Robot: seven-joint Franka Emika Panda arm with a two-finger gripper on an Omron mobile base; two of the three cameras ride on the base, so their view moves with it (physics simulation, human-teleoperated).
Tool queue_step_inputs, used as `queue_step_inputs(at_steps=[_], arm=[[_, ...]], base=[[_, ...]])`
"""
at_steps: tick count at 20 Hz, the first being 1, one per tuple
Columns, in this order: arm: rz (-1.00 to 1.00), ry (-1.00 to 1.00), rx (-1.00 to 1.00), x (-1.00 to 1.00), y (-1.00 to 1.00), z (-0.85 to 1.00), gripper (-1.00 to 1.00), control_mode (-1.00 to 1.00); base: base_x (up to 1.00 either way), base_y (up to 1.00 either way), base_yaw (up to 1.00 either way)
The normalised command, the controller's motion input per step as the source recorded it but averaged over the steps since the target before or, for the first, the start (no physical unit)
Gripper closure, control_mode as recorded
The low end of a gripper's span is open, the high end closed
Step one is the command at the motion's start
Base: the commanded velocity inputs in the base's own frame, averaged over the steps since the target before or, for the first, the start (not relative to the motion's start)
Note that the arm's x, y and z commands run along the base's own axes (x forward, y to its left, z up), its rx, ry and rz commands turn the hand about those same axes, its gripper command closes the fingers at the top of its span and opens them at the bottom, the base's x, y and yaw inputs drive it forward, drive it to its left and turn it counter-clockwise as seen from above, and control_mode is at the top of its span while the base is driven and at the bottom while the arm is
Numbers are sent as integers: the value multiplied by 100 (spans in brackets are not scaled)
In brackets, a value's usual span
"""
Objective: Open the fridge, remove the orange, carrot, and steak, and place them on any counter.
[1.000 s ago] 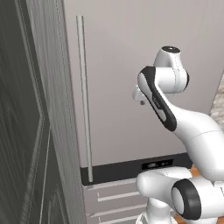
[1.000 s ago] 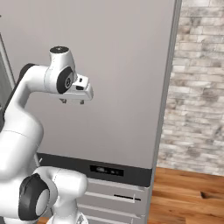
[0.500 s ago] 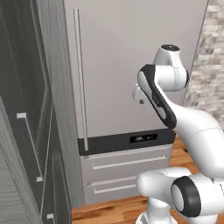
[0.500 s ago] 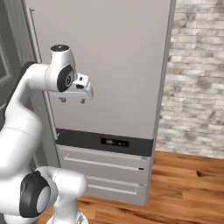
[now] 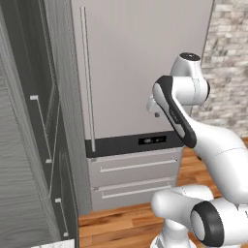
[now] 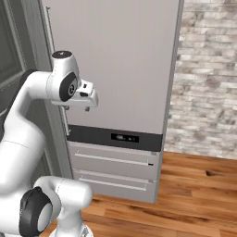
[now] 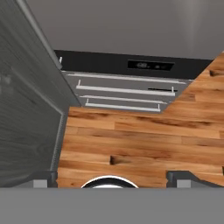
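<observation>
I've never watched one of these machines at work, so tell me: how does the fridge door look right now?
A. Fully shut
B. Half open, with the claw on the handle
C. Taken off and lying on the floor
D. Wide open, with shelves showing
A: the fridge door lies flat and closed, no shelves show, and the claw hangs open in front of it, apart from the long handle.

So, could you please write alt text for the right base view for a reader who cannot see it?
A closed grey fridge with a black band and two drawers fills the middle, the white arm's open gripper held empty in front of its door. A brick wall and wood floor lie to the right.
</observation>
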Motion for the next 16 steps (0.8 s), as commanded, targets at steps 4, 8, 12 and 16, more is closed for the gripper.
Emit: queue_step_inputs(at_steps=[4,8,12,16], arm=[[0,0,0,0,0,0,-100,100],[0,0,0,0,0,0,-100,100],[0,0,0,0,0,0,-100,100],[0,0,0,0,0,0,-100,100]], base=[[0,0,0],[0,7,0],[-2,0,0],[-6,1,3]])
